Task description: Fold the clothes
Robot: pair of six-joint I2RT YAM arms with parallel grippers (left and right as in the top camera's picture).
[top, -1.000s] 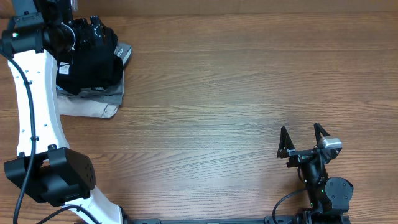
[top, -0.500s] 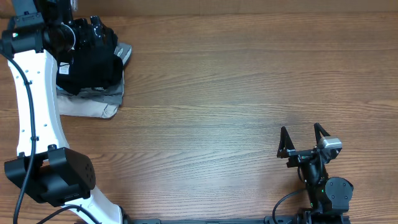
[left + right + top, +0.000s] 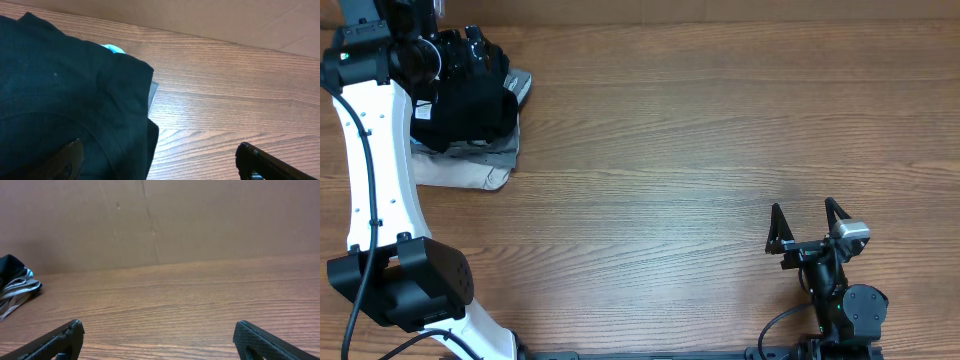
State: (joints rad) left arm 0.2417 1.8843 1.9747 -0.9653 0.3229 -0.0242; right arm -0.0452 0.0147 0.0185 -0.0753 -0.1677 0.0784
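I see a black garment point(image 3: 465, 105) in the upper left over a beige cloth point(image 3: 460, 172), with a light-blue scrap point(image 3: 112, 49) at its edge. My table point(image 3: 700, 150) is brown wood grain, and the left arm point(image 3: 375, 160) is white with black joints.

Spread fingers point(image 3: 60, 341) frame the wooden table point(image 3: 175, 300); clothes point(image 3: 15, 287) lie far left.

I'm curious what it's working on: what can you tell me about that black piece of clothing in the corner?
The black garment is soft, matte fabric, bunched in a loose heap, not folded. It lies at the far left corner of the table, atop beige and grey clothes. The left gripper, jaws wide open, hovers over it.
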